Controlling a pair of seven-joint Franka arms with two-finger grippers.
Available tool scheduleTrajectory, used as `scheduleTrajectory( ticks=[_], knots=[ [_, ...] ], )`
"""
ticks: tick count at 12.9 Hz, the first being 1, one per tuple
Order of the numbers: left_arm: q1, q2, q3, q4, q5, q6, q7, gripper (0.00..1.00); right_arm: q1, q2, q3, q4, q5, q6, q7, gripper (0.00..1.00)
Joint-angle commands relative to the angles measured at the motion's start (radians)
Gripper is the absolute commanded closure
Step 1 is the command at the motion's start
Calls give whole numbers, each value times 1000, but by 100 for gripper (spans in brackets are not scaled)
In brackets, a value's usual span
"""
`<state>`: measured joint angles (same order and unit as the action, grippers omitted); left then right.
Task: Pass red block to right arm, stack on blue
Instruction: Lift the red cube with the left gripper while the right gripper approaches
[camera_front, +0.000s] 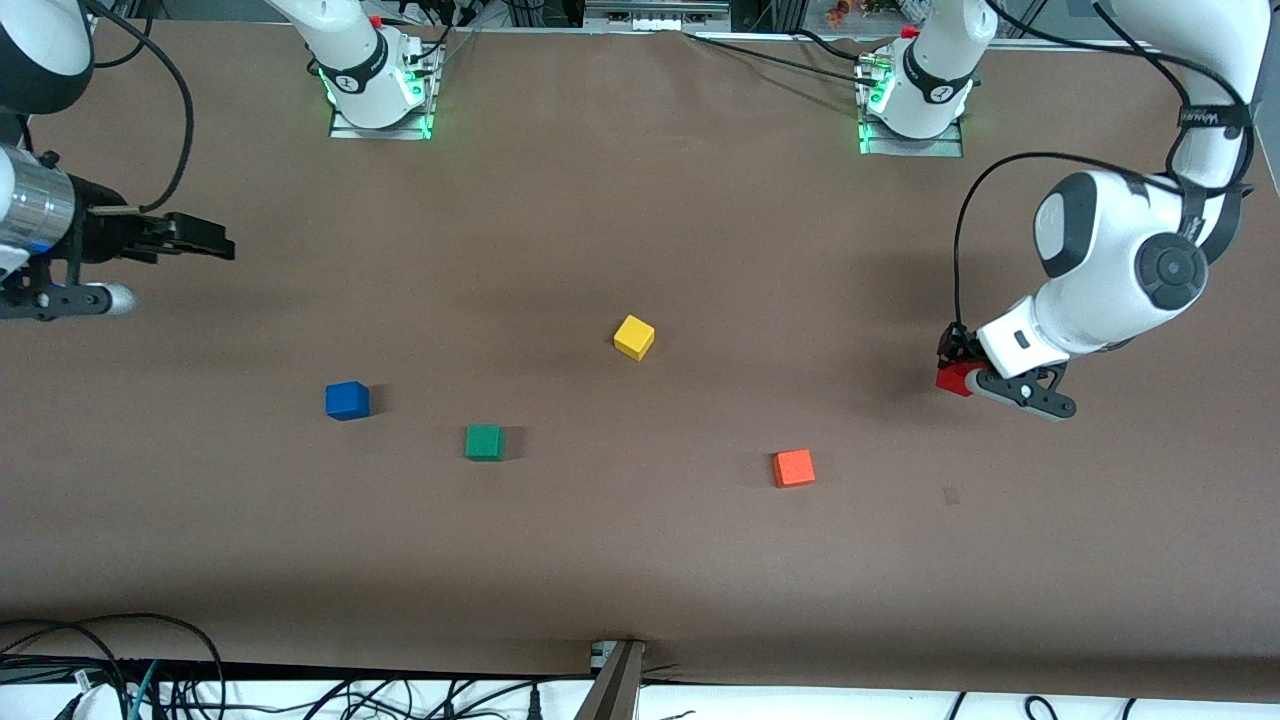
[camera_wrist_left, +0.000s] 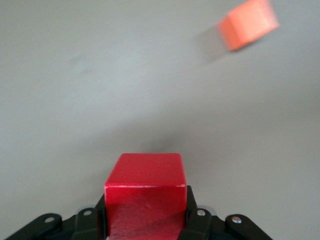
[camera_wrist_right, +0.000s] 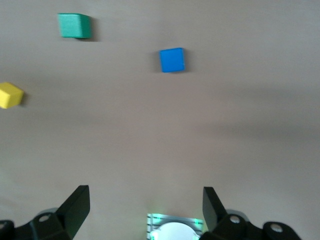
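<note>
The brown bench (camera_front: 640, 200) carries five small cubes, with one white arm at each end. The left arm's gripper (camera_front: 985, 385) is near the edge at its own end, its fingers clamped on the red block (camera_front: 953, 379); the block is off the surface. The right arm's gripper (camera_front: 195, 240) waits over the bench at the other end, its fingers (camera_wrist_right: 75, 207) spread apart with nothing between them.

The handover looks like the risky part. The red block is small and the left fingers already cover two of its sides, so the right fingers have little free face to take; a skewed approach could knock it loose or leave it twisted, and a twisted cube would sit badly on the blue block (camera_front: 347, 400). That one lies toward the right arm's end, the green cube (camera_front: 484, 442) just beside it and easy to nudge.

The red block is a clean, sharp-edged, pure-red cube, deeper in colour than the orange cube (camera_front: 794, 467).
</note>
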<state>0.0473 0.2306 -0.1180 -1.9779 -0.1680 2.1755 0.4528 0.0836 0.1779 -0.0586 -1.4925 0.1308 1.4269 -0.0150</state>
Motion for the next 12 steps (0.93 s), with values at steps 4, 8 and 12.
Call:
scheduleTrajectory(
  ticks=[4, 8, 12],
  knots=[
    [20, -22, -14, 8, -428, -16, 548, 100, 39, 107, -4, 9, 345, 37, -10, 0],
    [16, -11, -123, 19, -695, -29, 682, 100, 35, 185, -4, 9, 544, 38, -61, 0],
    [11, 54, -219, 172, -789, -49, 693, 100, 11, 282, -7, 3, 780, 23, -155, 0]
  ],
)
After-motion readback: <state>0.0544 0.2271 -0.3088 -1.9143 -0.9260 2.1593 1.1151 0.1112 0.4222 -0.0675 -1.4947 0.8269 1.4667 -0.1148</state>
